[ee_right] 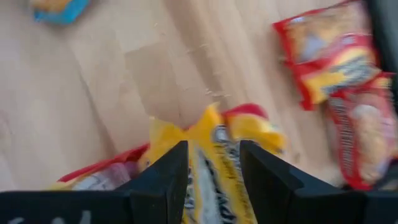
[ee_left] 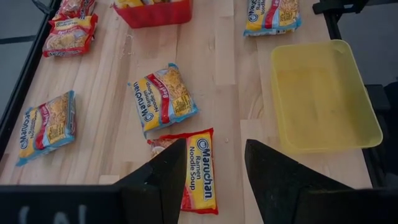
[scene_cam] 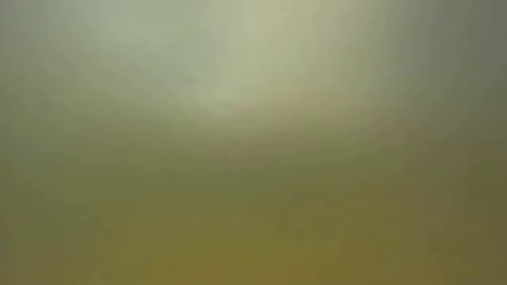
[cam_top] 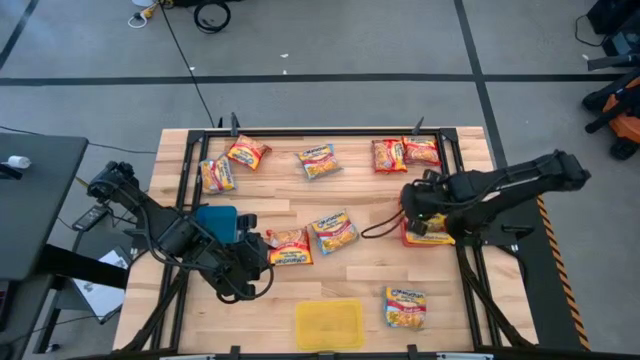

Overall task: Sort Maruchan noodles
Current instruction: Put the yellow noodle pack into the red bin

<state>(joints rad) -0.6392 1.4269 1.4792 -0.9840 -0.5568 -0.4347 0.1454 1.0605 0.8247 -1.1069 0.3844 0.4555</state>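
Several Maruchan packets lie flat on the wooden table. My left gripper (cam_top: pixel 258 262) is open and hovers over a red-and-yellow packet (ee_left: pixel 196 171), whose near end shows between the fingers (ee_left: pixel 168 180). It lies by a blue-edged packet (cam_top: pixel 334 231). My right gripper (cam_top: pixel 414 205) is over the red tray (cam_top: pixel 428 236), part open above a red-and-yellow packet (ee_right: pixel 214 149). More packets lie along the far edge (cam_top: pixel 318 160) and near the right front (cam_top: pixel 405 306). My right gripper does not hold the red-and-yellow packet below its two parted fingers (ee_right: pixel 171 171). The packet's crumpled end (ee_right: pixel 214 124) shows past the fingertips. The red tray's rim (ee_right: pixel 99 168) shows just beneath; whether the packet rests on it cannot be told.
A blue tray (cam_top: pixel 218 222) sits behind my left gripper, and a yellow tray (cam_top: pixel 329 323) sits at the near edge. Black frame rails (cam_top: pixel 330 130) run along the far side and both sides of the table. Bare wood lies between the middle packets and the yellow tray.
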